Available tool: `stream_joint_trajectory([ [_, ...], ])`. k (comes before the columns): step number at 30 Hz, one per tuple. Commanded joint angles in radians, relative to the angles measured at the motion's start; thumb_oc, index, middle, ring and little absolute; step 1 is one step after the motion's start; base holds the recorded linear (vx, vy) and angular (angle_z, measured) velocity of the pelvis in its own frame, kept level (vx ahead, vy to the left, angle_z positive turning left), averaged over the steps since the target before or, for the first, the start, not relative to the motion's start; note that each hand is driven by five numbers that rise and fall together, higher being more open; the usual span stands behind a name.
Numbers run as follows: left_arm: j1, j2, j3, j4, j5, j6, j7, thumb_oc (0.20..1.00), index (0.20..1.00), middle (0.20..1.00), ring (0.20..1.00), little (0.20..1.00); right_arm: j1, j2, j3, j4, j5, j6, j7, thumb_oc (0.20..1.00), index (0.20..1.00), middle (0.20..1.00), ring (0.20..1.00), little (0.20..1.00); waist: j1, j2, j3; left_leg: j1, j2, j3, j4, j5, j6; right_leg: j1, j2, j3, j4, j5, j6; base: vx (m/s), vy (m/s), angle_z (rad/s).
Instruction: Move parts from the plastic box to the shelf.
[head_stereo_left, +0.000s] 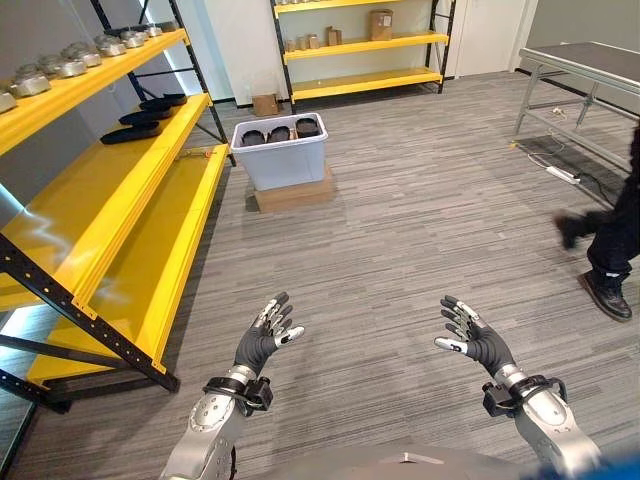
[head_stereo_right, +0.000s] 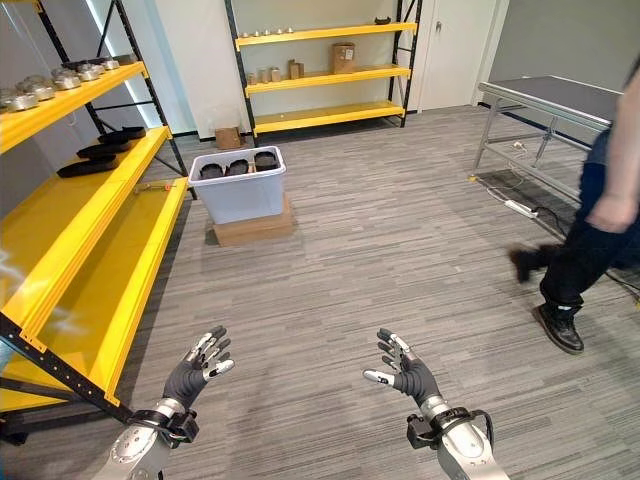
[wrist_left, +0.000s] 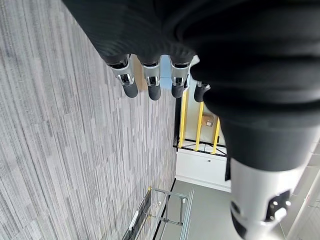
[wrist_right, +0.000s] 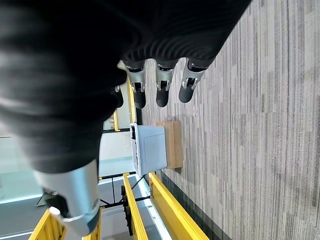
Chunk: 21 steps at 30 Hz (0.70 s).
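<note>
Fingers of both hands spread, empty; three dark parts (head_stereo_left: 279, 133) fill one plastic box (head_stereo_left: 283, 162).

I hold both arms out low in front of me, palms turned inward toward each other. My left hand (head_stereo_left: 262, 340) is empty with fingers spread and relaxed; my right hand (head_stereo_left: 476, 338) mirrors it, well apart.

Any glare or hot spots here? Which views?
Left eye view: pale sheen on the yellow shelf, middle board, far left; plastic box evenly lit. Right eye view: same shelf sheen, fainter. Wrist views: grey floor without glare.
</note>
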Motion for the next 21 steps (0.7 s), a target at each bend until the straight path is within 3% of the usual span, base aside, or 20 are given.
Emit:
stream_joint_trajectory([
  [1,-0.011,0.050,0.034,-0.043,0.006,-0.050,-0.010,1.000,1.000,1.000,1.000,1.000,-0.033,-0.011,0.009,-0.020,0.015,-0.046,0.009,1.000,1.000,1.000,1.000,1.000,0.013,-0.081,-0.013,-0.060,0.064,-0.031,0.049,-0.025,-0.036,-0.023,-0.070,0.010,-0.011,0.051,0.045,0.00,0.000,0.00],
  [21,-0.005,0.054,0.031,-0.051,0.008,-0.045,-0.012,1.000,1.000,1.000,1.000,1.000,-0.038,-0.010,0.018,-0.025,0.021,-0.040,0.015,1.000,1.000,1.000,1.000,1.000,0.019,-0.083,-0.012,-0.055,0.060,-0.037,0.046,-0.028,-0.032,-0.021,-0.072,0.018,-0.014,0.054,0.047,0.00,0.000,0.00],
])
